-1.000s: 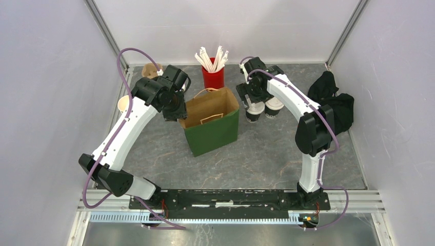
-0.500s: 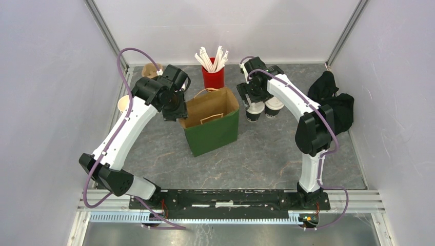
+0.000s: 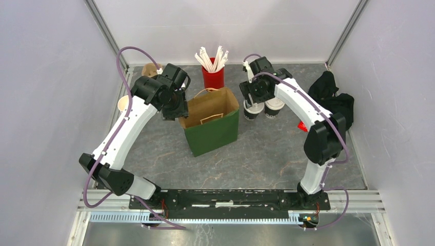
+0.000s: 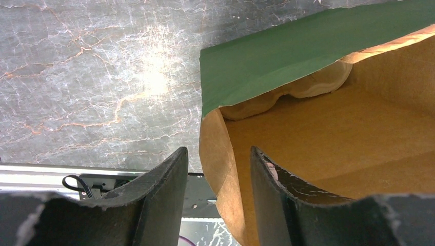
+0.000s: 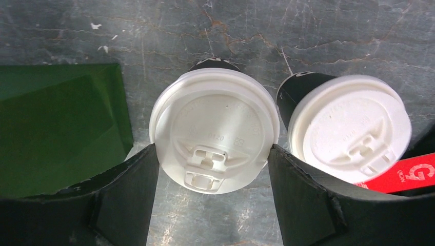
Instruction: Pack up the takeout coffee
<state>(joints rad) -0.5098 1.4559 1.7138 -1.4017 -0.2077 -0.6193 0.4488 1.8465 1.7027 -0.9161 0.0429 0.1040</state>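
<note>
1. Standing here, I see the first small black paper cup with its round white plastic sip lid [image 5: 214, 128] upright on the grey marbled counter [image 3: 256, 159]. The twin cup [image 5: 350, 128] stands just beside it. Both are just right of the open green paper bag [image 3: 215, 134], and neither is packed yet.
2. I'd judge these cups light but soft-walled, and top-heavy if full. A hard squeeze could dent the paper or pop the lid, and any tilt risks a spill through the sip hole.
3. The safest hold looks to be across the wall just under the lid's rim, where the cup is stiffest. It should be kept upright all the way.
4. The right hand [image 5: 211, 151] hangs over the first cup with a finger on either side of its lid. I cannot tell whether they are pressing yet.
5. The left hand [image 4: 218, 154] straddles the bag's corner, one finger outside and one inside. There is a clear gap on both sides of the paper, so it is not pinching.
6. Hard to make out:
   - The cups' bodies are nearly hidden beneath their lids, so their fill is unknown.
   - A pale moulded shape [image 4: 308, 87] lies deep in the bag, possibly a carrier.
   - A red packet [image 5: 405, 174] beside the twin cup is cut off by the right finger.
</note>
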